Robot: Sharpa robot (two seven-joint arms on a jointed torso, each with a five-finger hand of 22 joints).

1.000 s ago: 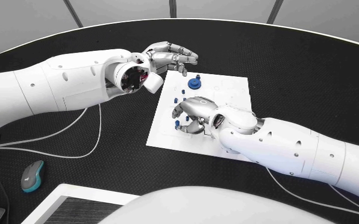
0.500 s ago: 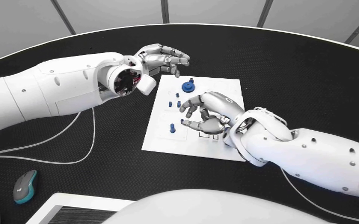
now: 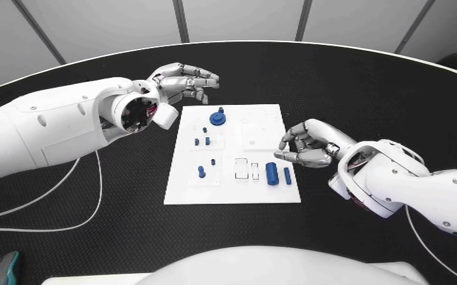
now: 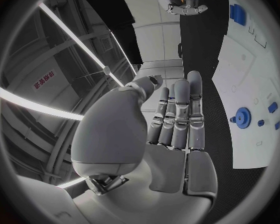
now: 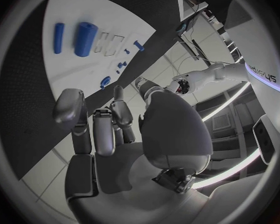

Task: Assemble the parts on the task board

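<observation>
The white task board (image 3: pixel 189 191) lies in the middle of the table. On it are a blue gear (image 3: pixel 218 119) at the far side, six small blue pegs (image 3: pixel 202 142) and pieces (image 3: pixel 202 171), a thick blue cylinder (image 3: pixel 271 173) and a thin blue rod (image 3: pixel 286 175). My left hand (image 3: pixel 181 82) hovers off the board's far left corner, fingers loosely bent and holding nothing. My right hand (image 3: pixel 306 145) is just off the board's right edge, fingers curled loosely with nothing in them. The right wrist view shows the cylinder (image 5: pixel 84 38) and rod (image 5: pixel 58 37) beyond the right hand (image 5: pixel 112 129).
The black table (image 3: pixel 381 87) surrounds the board, with open surface on the far and right sides. White cables (image 3: pixel 67 212) trail over the table under my left arm. In the left wrist view the board (image 4: pixel 255 74) lies beside the left hand (image 4: pixel 174 119).
The camera has shifted. My right hand has lifted off the board and drawn back to its right edge, uncovering the blue cylinder and rod. The left hand stays near the far left corner.
</observation>
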